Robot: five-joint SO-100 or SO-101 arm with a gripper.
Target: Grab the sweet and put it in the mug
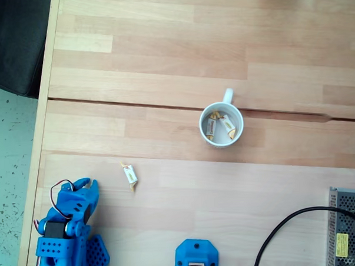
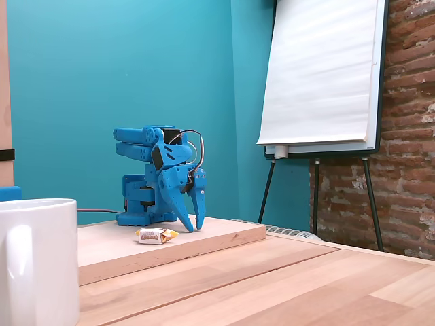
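A sweet (image 1: 130, 175) in a white wrapper with yellow twisted ends lies on the wooden table, a short way right of my blue gripper (image 1: 87, 184). From the low side view the sweet (image 2: 155, 236) rests on the raised board just in front of the gripper (image 2: 196, 228). The gripper's tips point down near the board, a narrow gap between them, and they hold nothing. The white mug (image 1: 202, 129) stands further right and back, handle away from me, with two sweets (image 1: 211, 125) inside. The mug (image 2: 34, 265) fills the near left corner of the side view.
A blue arm base part (image 1: 196, 257) sits at the front edge. A black cable (image 1: 287, 222) runs to a metal mesh box (image 1: 349, 228) at the front right. The table's left edge (image 1: 39, 145) lies close to the arm. A flipchart easel (image 2: 319, 81) stands behind.
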